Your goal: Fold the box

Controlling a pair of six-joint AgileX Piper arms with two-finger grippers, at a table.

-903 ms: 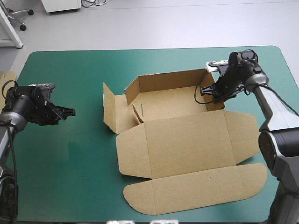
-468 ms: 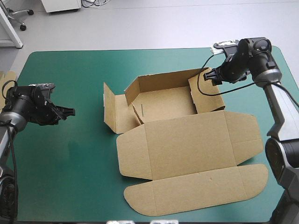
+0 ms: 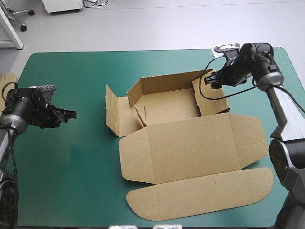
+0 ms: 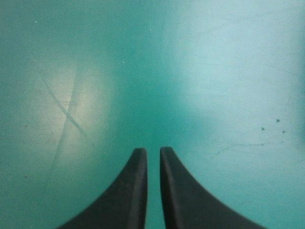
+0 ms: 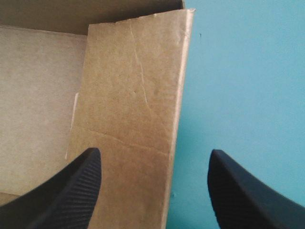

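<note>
**Near to far.** The brown box (image 3: 190, 143) lies at the centre of the teal-green surface (image 3: 71, 186). Nearest, at 6 o'clock, its rounded tuck flap and broad lid lie flat. Beyond them stands the open tray, with its far wall raised, its 3 o'clock wall tilted and a flap upright at 9 o'clock.

The left hand (image 3: 71, 114) is at 9 o'clock, well apart from the box and placed as in the earlier frames. It is closed but for a thin slit and grips nothing, with only bare cover ahead.

The right hand (image 3: 208, 80) is at 2 o'clock by the tray's far right corner. It has shifted slightly toward the box since just before; earlier still it sat lower, against that wall. It is partly open with the wall's edge between its fingers, and contact cannot be told.

At the surface's 9 o'clock edge, a strip of more board (image 3: 4, 81) is cut off by the frame.
</note>
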